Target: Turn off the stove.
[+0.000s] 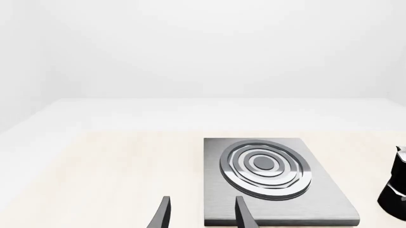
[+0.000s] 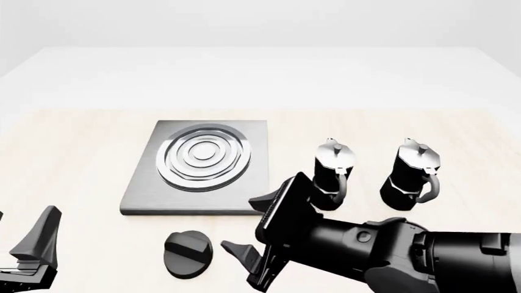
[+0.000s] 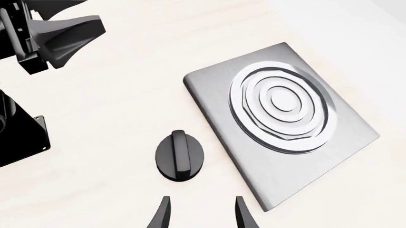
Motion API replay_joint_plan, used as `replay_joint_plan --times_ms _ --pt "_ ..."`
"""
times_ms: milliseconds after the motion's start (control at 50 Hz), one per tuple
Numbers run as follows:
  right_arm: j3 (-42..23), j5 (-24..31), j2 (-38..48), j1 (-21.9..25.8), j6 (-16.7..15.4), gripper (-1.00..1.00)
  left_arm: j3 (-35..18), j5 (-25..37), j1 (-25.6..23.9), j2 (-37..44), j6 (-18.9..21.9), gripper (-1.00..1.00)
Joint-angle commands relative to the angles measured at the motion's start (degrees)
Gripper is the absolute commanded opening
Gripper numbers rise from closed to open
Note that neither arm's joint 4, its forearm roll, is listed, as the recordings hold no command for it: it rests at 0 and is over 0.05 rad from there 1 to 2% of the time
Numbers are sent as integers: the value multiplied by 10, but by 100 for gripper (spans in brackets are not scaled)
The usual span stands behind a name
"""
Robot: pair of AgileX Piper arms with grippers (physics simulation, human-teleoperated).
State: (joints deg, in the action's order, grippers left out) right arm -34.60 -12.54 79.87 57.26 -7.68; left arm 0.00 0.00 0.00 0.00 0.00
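Note:
The stove (image 2: 195, 165) is a flat grey slab with a silver ring burner, lying left of centre on the table. Its round black knob (image 2: 187, 253) with a raised bar sits apart from it, near the front edge. My right gripper (image 2: 251, 229) hovers just right of the knob, open and touching nothing. In the right wrist view the knob (image 3: 180, 156) lies ahead of the right gripper (image 3: 203, 216), beside the stove (image 3: 285, 118). My left gripper (image 2: 26, 223) is at the front left corner; in its own view this gripper (image 1: 203, 216) is open and empty, facing the stove (image 1: 266, 180).
Two black-and-silver moka pots (image 2: 334, 174) (image 2: 411, 174) stand upright to the right of the stove. One moka pot (image 1: 396, 190) shows at the edge of the left wrist view. The pale wooden table (image 2: 65, 152) ends at a white floor behind.

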Motion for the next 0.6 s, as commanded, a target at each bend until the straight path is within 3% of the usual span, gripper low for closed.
replay_joint_plan --times_ms 20,600 --pt "-15 -21 47 14 9 100 0 0 0 0 0 100" --pt "-81 -72 173 36 30 100 0 0 0 0 0 100"
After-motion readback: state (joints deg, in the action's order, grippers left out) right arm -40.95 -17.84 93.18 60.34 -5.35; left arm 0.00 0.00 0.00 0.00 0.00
